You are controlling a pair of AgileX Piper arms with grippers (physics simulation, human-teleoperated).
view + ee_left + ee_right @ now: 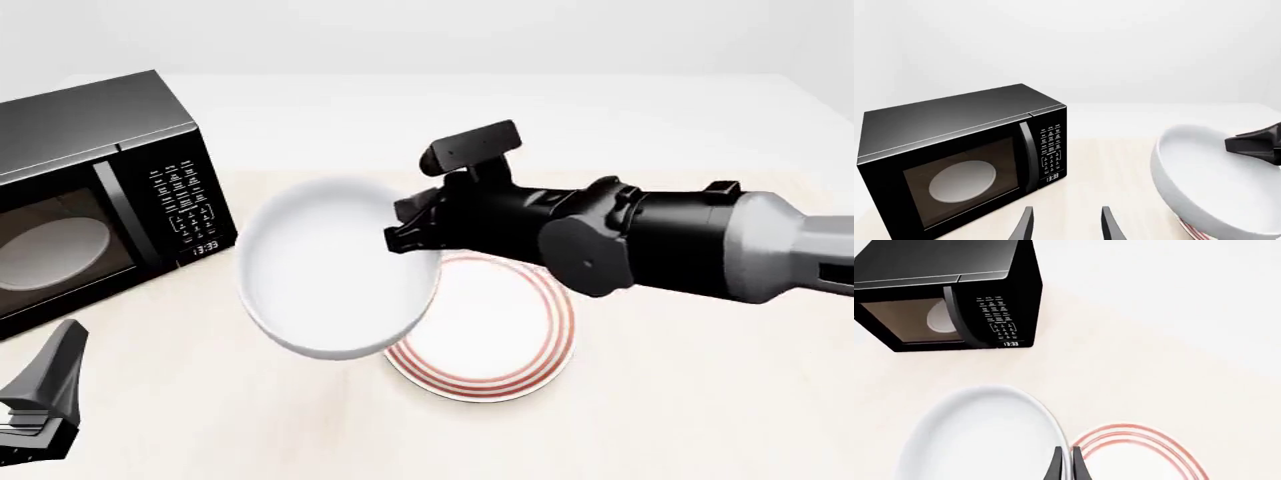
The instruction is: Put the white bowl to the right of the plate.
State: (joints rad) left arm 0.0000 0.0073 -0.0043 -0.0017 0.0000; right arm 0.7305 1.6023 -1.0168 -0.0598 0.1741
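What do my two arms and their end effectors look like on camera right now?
The right arm is glossy black in rounded segments, turning into a light grey sleeve near the frame edge, with a black camera block on top. Its end effector has two thin dark tapered fingers. The left end effector shows matching dark blade-like fingers. No cables or markings are visible.

The front view looks forward and down over the tabletop (694, 400) from the arms' side, the left wrist view sits low facing the microwave (961, 160) close by, and the right wrist view looks steeply down (all three share the microwave (947, 295) and white bowl (327, 270)).
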